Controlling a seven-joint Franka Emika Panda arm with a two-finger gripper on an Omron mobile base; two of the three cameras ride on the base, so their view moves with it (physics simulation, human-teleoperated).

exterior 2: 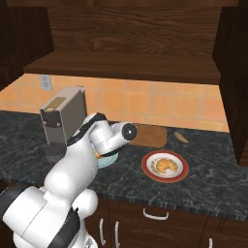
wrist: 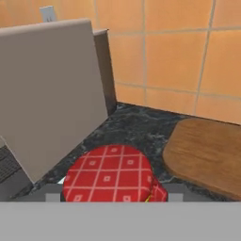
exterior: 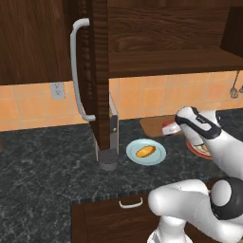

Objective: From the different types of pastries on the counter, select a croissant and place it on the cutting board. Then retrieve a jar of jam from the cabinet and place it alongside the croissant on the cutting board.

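Grey box-shaped appliance (exterior 2: 63, 116) upright near the orange tiled wall (exterior 2: 160, 104), darker narrow end with a tan label facing the right base camera; broad pale flank (wrist: 52, 89) close on the left of the hand view. Round light blue plate (exterior: 160, 153) just beside the appliance's dark foot. Round red-rimmed plate (exterior 2: 146, 166) further right, apart from the blue one. White wall outlet (exterior: 57, 90) on the tiles. Small dark utensil (exterior: 234, 90) hanging at the far right. Curved grey drawer handle (exterior: 130, 204) on the brown front below.
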